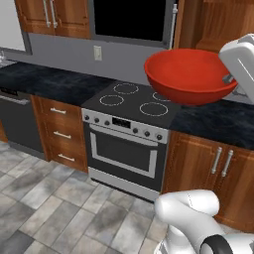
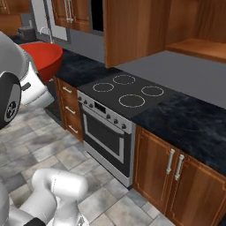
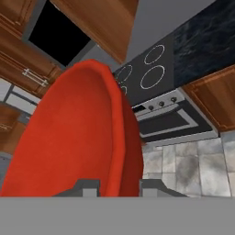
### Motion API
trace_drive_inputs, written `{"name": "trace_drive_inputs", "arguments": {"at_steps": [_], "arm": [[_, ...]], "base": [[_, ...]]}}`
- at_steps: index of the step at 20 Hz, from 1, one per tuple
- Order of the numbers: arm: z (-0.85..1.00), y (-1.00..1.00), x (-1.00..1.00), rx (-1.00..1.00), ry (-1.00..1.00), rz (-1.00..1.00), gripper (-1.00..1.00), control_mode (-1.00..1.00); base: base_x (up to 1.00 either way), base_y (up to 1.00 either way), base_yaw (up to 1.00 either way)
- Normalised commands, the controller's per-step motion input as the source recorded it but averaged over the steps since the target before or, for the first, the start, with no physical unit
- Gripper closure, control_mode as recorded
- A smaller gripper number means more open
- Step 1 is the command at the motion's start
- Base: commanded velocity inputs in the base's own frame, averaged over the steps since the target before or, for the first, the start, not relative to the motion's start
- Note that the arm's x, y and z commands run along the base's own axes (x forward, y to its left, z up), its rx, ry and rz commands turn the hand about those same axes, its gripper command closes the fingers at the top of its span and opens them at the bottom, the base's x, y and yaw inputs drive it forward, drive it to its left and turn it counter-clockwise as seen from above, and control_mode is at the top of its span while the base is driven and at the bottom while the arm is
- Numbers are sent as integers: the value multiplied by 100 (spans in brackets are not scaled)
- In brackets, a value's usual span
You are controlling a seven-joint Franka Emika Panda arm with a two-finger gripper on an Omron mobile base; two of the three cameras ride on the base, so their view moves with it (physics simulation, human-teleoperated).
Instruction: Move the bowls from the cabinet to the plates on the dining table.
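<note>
Red bowl [image 3: 73, 137] pinched by its rim in nearly closed hand [image 3: 118, 186], filling frame's left, in front of stove [image 1: 134, 101].

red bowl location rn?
Red bowl is in the gripper, held in the air in front of the stove.

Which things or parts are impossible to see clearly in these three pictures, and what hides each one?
- Claw: in the hand view its tips straddle the rim of the red bowl; the contact is cut by the bottom edge.
- Red bowl: in the right base view, its near side is hidden by the arm.
- Open cabinet: in the left base view, its shelf is cut by the top edge and covered by the arm.
</note>
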Motion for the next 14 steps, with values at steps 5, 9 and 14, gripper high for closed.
{"name": "trace_drive_inputs", "arguments": {"at_steps": [5, 9, 14], "arm": [[0, 0, 0, 0, 0, 0, 100, 100], [0, 0, 0, 0, 0, 0, 100, 100], [0, 0, 0, 0, 0, 0, 100, 100]], "base": [[1, 0, 25], [0, 0, 25], [0, 0, 25]]}}
